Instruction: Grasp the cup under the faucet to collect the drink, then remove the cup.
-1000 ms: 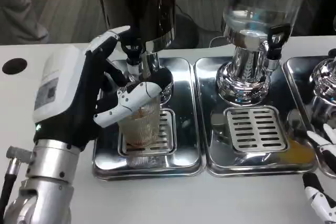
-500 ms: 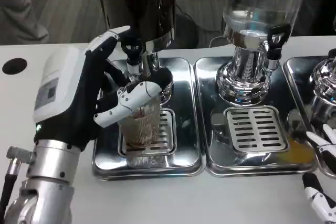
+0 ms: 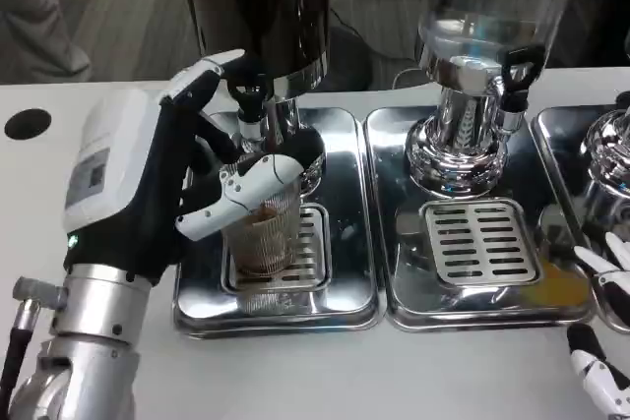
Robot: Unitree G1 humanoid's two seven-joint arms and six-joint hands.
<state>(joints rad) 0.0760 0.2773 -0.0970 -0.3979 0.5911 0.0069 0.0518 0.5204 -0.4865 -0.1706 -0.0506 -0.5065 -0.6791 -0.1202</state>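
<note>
A clear ribbed cup [image 3: 266,238] with brown drink in it stands on the grate of the left drip tray [image 3: 349,272], right below the faucet [image 3: 249,110] of the dark dispenser [image 3: 261,7]. My left hand [image 3: 167,179] holds the faucet's handle, fingers above the cup, one raised finger up beside the faucet. My right hand [image 3: 602,341] sits low at the right edge with its fingers apart and nothing in them.
A second dispenser [image 3: 482,56] with a clear tank stands on the middle drip tray [image 3: 472,292]. A third chrome base [image 3: 610,159] shows at the far right. Bare white table [image 3: 394,381] runs along the front.
The cup looks darker as the brown drink level rises. Both hands stay where they were.
</note>
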